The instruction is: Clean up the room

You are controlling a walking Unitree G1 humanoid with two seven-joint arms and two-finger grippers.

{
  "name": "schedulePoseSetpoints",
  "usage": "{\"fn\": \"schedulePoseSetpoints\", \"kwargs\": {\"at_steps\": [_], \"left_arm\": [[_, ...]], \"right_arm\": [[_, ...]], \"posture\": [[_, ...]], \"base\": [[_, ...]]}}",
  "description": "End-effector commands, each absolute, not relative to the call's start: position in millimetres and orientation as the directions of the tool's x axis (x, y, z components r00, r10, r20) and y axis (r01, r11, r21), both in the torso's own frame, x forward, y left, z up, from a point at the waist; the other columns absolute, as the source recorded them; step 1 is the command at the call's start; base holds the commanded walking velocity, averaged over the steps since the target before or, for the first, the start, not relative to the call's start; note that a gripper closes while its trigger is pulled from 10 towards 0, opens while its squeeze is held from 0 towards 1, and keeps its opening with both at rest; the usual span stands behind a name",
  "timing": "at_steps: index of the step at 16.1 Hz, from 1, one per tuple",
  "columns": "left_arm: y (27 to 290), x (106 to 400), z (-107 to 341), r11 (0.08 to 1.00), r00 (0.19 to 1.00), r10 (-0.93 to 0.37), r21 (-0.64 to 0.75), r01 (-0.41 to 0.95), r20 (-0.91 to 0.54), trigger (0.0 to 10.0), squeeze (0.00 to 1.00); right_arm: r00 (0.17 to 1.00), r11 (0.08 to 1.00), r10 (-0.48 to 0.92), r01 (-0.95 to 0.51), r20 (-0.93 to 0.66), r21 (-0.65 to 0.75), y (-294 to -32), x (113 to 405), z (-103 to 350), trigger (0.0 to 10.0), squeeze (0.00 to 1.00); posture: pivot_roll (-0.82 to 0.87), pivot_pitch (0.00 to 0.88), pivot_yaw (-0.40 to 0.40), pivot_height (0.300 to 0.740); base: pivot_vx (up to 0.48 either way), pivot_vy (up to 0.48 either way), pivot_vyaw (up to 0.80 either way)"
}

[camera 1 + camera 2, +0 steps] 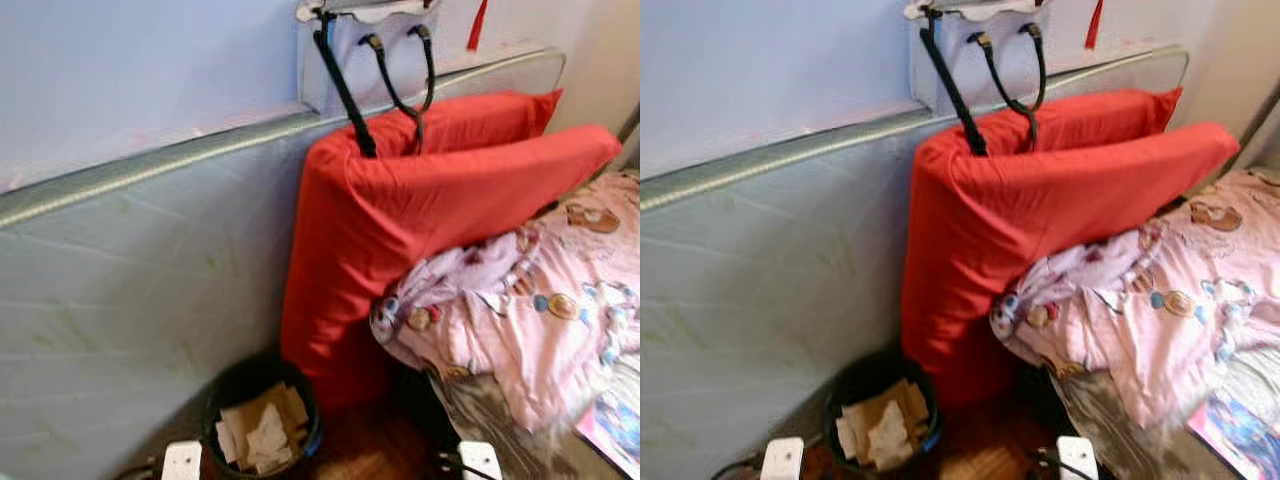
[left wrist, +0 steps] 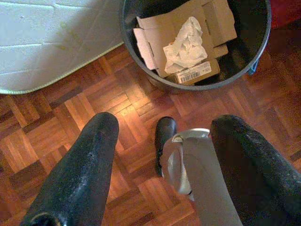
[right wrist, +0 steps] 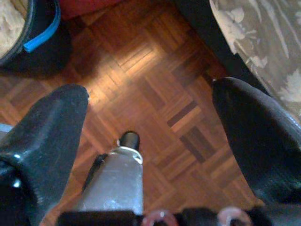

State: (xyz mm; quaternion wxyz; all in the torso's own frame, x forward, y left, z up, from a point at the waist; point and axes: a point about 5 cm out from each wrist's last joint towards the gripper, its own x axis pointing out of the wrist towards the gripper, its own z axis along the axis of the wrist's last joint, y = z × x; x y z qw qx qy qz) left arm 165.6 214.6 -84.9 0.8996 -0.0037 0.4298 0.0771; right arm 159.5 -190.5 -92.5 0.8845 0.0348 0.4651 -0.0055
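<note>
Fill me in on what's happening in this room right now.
Nothing is being handled. The robot faces a grey mattress leaning on the wall, with a red cushion propped against it and a pink blanket bunched on the bed. A black bin holding cardboard and crumpled paper sits on the parquet floor. The left gripper and right gripper hang open and empty above the floor.

Head cameras look down at the bin; wrist cameras face floor.

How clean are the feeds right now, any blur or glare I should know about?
Left eye view: soft, smeared at the pink patterned quilt. Left wrist view: sharp on the black bin of cardboard, warm glare on the wooden parquet floor. Right wrist view: similar floor glare, near end effector fingers blurred.
</note>
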Motion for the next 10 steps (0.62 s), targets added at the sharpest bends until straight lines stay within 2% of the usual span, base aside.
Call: {"fn": "schedulePoseSetpoints", "kwargs": {"at_steps": [1, 5, 7, 10], "left_arm": [[215.4, 167.5, -84.1, 0.987, 0.619, 0.139, 0.06, -0.147, -0.773, 10.0, 0.0], [215.5, 168.3, -83.8, 0.988, 0.618, 0.14, 0.073, -0.133, -0.774, 10.0, 0.0], [215.3, 168.9, -83.7, 0.989, 0.618, 0.139, 0.077, -0.125, -0.774, 10.0, 0.0], [216.1, 169.4, -83.4, 0.988, 0.617, 0.145, 0.076, -0.137, -0.773, 10.0, 0.0]], "right_arm": [[0.552, 0.997, 0.015, 0.05, -0.834, 0.051, -193.1, 155.0, -94.2, 10.0, 0.0], [0.549, 0.998, 0.014, 0.05, -0.836, 0.05, -193.4, 155.0, -94.3, 10.0, 0.0], [0.548, 0.998, 0.014, 0.049, -0.837, 0.049, -193.3, 155.1, -94.3, 10.0, 0.0], [0.549, 0.998, 0.013, 0.046, -0.836, 0.046, -192.9, 155.9, -94.0, 10.0, 0.0]], "posture": [[0.09, 0.0, -0.061, 0.74], [0.09, 0.0, -0.06, 0.74], [0.09, 0.0, -0.058, 0.74], [0.09, 0.0, -0.052, 0.74]], "base": [[0.0, 0.0, -0.78], [0.0, 0.0, -0.77], [0.0, -0.411, -0.76], [0.0, 0.0, -0.75]]}}
